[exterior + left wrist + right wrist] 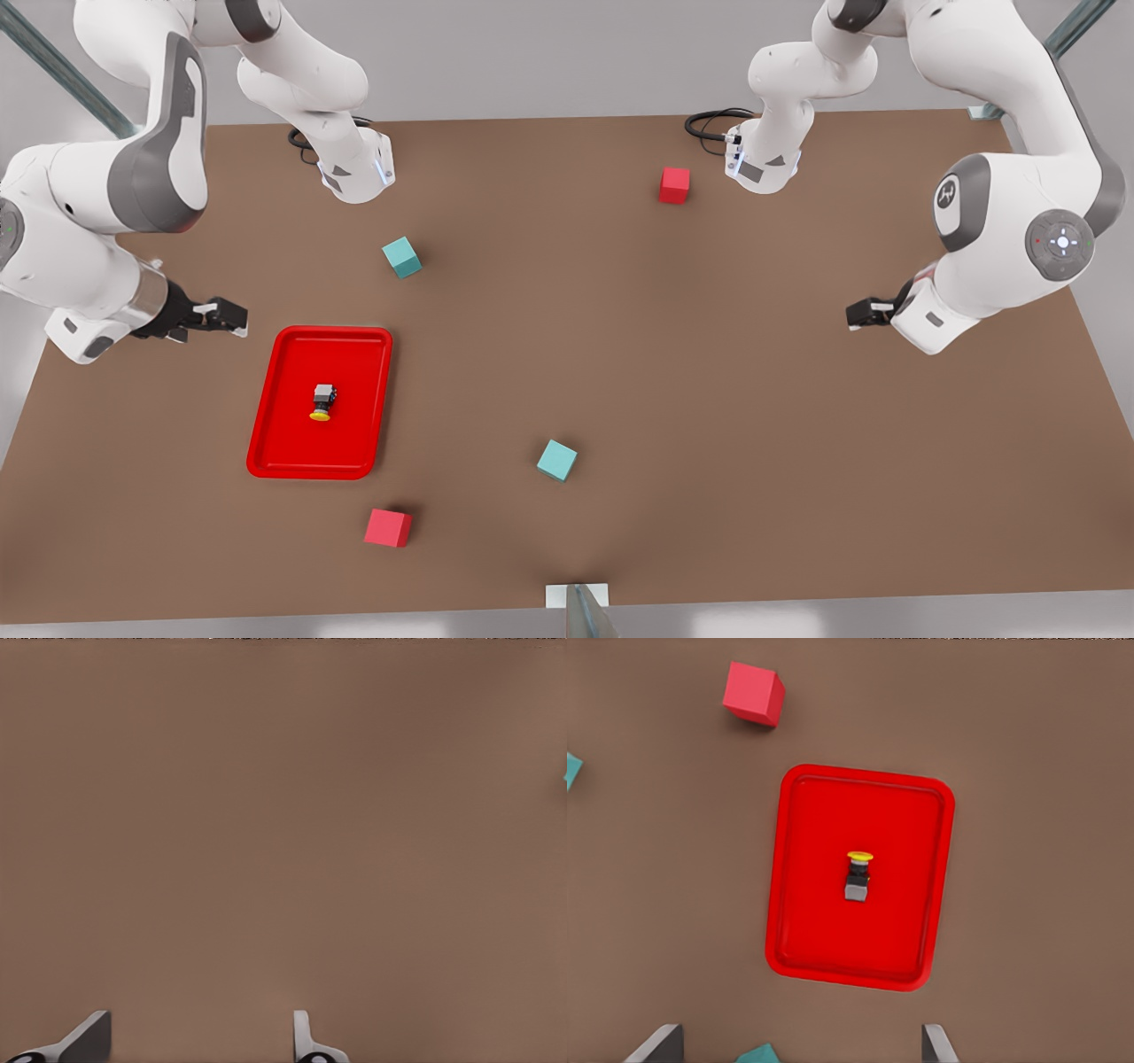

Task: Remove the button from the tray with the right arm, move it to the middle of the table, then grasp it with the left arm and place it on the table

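Observation:
The button [322, 402] lies on its side in the middle of the red tray [354, 390], its yellow cap toward the table's near edge. In the right wrist view the button [858, 875] rests alone on the tray [815, 904]. My right gripper [232, 317] hangs open just off the tray's far corner on the front view's left, apart from the button; its fingers [939, 1047] are spread wide. My left gripper [858, 315] waits open on the front view's right over bare table [283, 815], with nothing between its fingers [303, 1036].
Two teal cubes [402, 257] [556, 460] and two red cubes [674, 185] [388, 527] lie scattered on the brown table [709, 372]. One red cube [754, 693] sits just in front of the tray. The arm bases stand at the far edge.

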